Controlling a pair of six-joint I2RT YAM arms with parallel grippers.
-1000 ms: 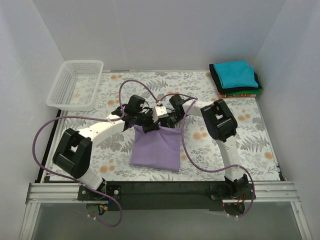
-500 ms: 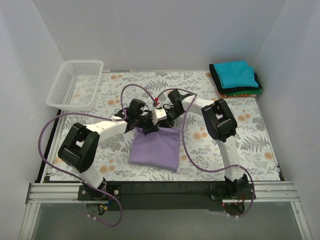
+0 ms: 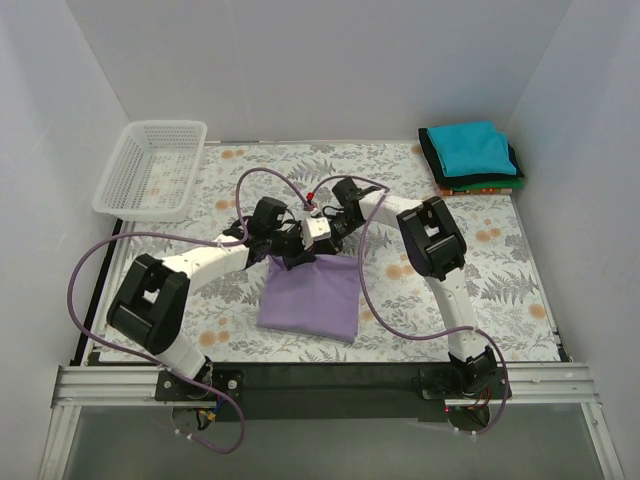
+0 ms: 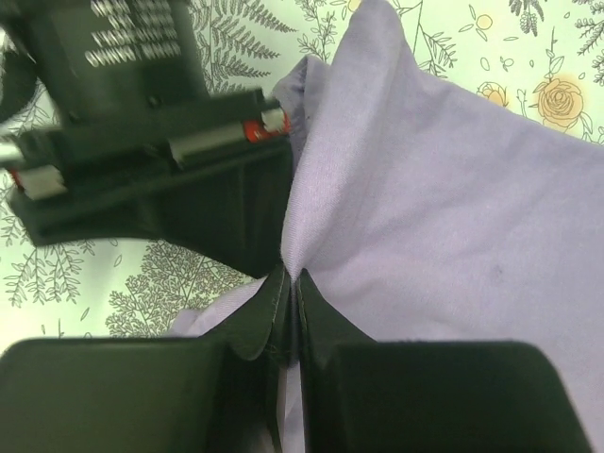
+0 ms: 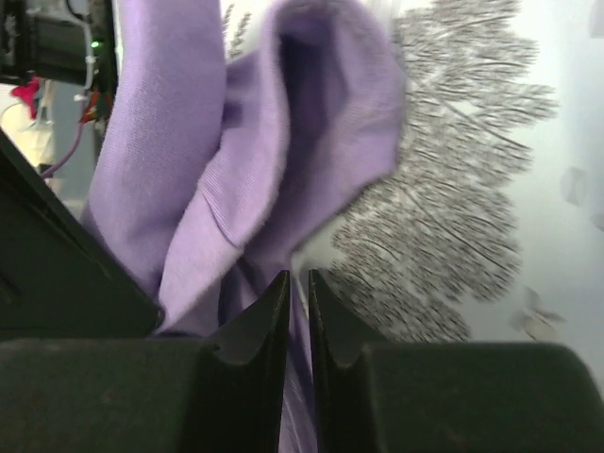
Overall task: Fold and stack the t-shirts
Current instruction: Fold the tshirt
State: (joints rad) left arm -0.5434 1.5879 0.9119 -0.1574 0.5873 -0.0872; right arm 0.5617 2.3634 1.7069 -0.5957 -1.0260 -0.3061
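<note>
A lavender t-shirt (image 3: 310, 298), folded into a rectangle, lies at the middle of the table. Both grippers meet at its far edge. My left gripper (image 3: 293, 257) (image 4: 291, 278) is shut on a raised ridge of the lavender cloth (image 4: 425, 189). Just right of it, my right gripper (image 3: 330, 247) (image 5: 299, 278) stands with its jaws nearly together and a strip of lavender cloth (image 5: 236, 151) between them; a loose fold bunches above its fingers. Other folded t-shirts sit stacked at the back right: teal (image 3: 472, 148) on top, dark green (image 3: 432, 155) under it, orange-red (image 3: 480, 189) at the bottom.
A white mesh basket (image 3: 150, 170) stands at the back left. The floral table cloth (image 3: 500, 270) covers the table. White walls close in the left, back and right sides. Purple cables loop over both arms near the shirt.
The right gripper has shifted slightly toward the back, while the left one has barely moved. Both have stayed closed on the cloth.
</note>
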